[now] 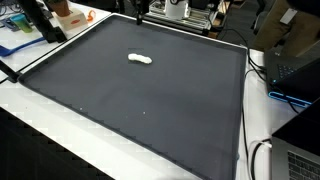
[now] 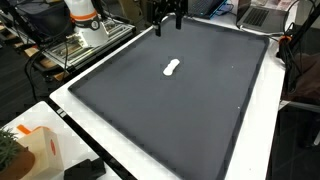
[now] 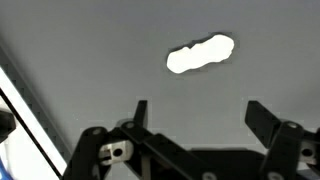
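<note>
Small white lumpy object (image 1: 141,59), elongated and doughy-looking, lying flat on the dark mat (image 1: 140,100), toward the far half of it in both exterior views, alone and untouched. Seen from the wrist view at about one o'clock above the fingers (image 3: 195,112), well apart from them; nothing between the jaws, both standing wide open. Gripper (image 2: 167,22) hanging over the mat's far edge, at roughly twelve o'clock from the object in an exterior view, not yet down at it. Judging by this: no grasp made, no contact, the approach barely started, with reaching, lowering and closing all left. Mat covering nearly all of the white surface (image 1: 40,120), pale border showing around it. Beyond, a cluttered lab: robot base (image 2: 85,22) beside the middle of the mat's edge, an orange-and-white box (image 2: 35,150) near the close corner, cables (image 1: 262,150) trailing along one side, a laptop (image 1: 300,160) at the edge, dark equipment behind.
</note>
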Available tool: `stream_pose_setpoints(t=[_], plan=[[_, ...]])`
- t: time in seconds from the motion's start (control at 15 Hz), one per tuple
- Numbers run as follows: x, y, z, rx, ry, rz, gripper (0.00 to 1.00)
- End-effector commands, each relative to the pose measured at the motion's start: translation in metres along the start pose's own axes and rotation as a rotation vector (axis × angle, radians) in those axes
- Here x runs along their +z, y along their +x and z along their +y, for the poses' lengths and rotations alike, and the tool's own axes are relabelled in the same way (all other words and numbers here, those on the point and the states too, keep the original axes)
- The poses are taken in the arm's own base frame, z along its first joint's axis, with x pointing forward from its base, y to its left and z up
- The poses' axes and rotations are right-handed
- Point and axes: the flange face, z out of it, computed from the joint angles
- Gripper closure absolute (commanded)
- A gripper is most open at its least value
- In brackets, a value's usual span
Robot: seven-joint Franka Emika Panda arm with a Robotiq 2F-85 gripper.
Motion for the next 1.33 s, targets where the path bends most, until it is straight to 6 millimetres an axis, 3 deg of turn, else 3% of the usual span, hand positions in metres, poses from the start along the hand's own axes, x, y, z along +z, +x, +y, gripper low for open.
stream_pose_setpoints(t=[0.0, 0.73, 1.27], plan=[[-0.001, 0.002, -0.002, -0.026, 0.009, -0.032, 0.00], [-0.031, 0.041, -0.019, -0.046, 0.024, -0.071, 0.00], [-0.012, 0.079, -0.016, -0.155, 0.039, -0.200, 0.00]])
